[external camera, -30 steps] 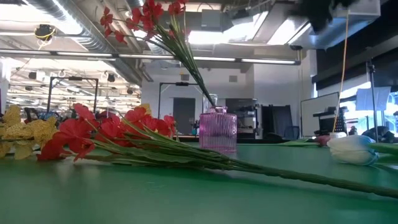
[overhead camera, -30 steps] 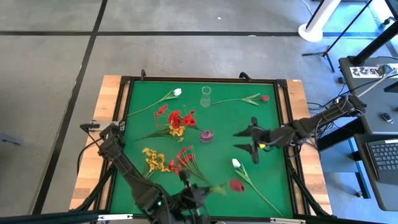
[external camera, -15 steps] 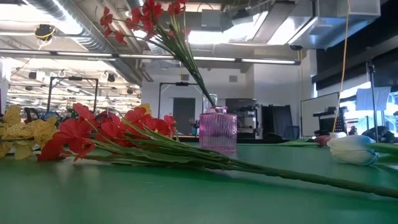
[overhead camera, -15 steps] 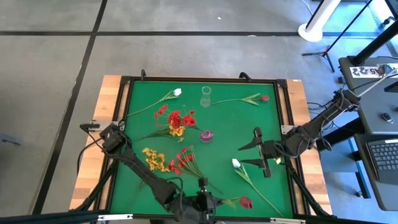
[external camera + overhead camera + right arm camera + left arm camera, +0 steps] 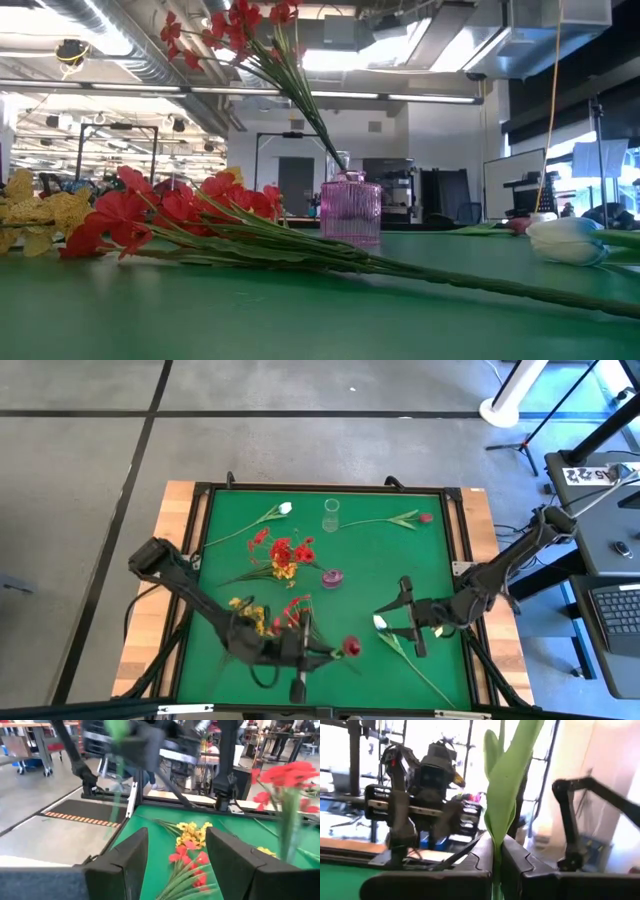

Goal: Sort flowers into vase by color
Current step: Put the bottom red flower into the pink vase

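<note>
The left gripper sits at the near edge of the green tabletop, its jaws clamped on the thin stem of a dark red tulip; the bud juts out just beyond the jaws toward the right arm. In the left wrist view the waxy green leaf rises straight out of the closed jaws, so the grip is high on the stem, probably to leave the cut end free for dropping into a vase.

The right gripper hovers with jaws apart and empty, just beside a white tulip lying flat, its long stem trailing toward the near right corner. It looks lined up for the red tulip in the left gripper.

Just past the left jaws lie a spray of red blossoms and a yellow-orange spray, limp fabric clusters on wiry stems. Farther on stands a ribbed pink glass vase, already holding a red spray that leans out over another red and yellow bunch. Farthest off, a clear glass vase stands empty between a second white tulip and a second dark red tulip.
</note>
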### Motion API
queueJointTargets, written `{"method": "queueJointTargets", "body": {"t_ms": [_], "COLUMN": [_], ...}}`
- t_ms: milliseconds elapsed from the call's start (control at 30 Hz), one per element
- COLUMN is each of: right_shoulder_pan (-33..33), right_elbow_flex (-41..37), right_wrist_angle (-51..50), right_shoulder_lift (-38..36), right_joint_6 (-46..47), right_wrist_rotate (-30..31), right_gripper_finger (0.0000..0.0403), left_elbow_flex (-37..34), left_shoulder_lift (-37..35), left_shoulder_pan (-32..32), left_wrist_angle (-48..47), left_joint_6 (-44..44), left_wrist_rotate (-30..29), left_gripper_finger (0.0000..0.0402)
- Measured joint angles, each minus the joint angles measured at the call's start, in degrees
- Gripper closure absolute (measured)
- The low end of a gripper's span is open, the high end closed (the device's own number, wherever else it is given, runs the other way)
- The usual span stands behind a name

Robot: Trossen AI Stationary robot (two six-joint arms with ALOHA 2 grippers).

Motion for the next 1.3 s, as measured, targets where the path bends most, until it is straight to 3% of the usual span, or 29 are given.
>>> {"method": "queueJointTargets", "body": {"t_ms": [133,467,633,933,1167,1300], "right_shoulder_pan": [0.0,-3.25,-6.96,-9.9,-9.79,-9.79], "right_elbow_flex": [0.01,-0.02,-0.02,-0.02,-0.03,-0.02], "right_wrist_angle": [8.58,29.48,29.91,33.27,34.28,34.3], "right_shoulder_lift": [6.14,20.35,21.81,23.33,23.33,23.33], "right_joint_6": [-0.17,2.79,8.8,14.33,14.31,14.29], "right_wrist_rotate": [-1.36,-0.97,-3.74,-14.05,-14.47,-13.83], "right_gripper_finger": [0.0205,0.0205,0.0205,0.0205,0.0206,0.0235], "left_elbow_flex": [-5.0,-5.02,-5.02,-5.02,-5.02,-5.02], "left_shoulder_lift": [0.33,0.17,0.17,0.17,0.2,0.2], "left_shoulder_pan": [2.23,7.71,8.82,9.42,10.34,10.43], "left_wrist_angle": [10.11,10.31,10.26,8.82,7.44,7.14], "left_joint_6": [-0.97,2.0,0.93,0.98,0.63,0.58], "left_wrist_rotate": [5.9,7.76,12.66,12.03,11.0,10.97], "left_gripper_finger": [0.0396,0.0396,0.0396,0.0396,0.0396,0.0396]}}
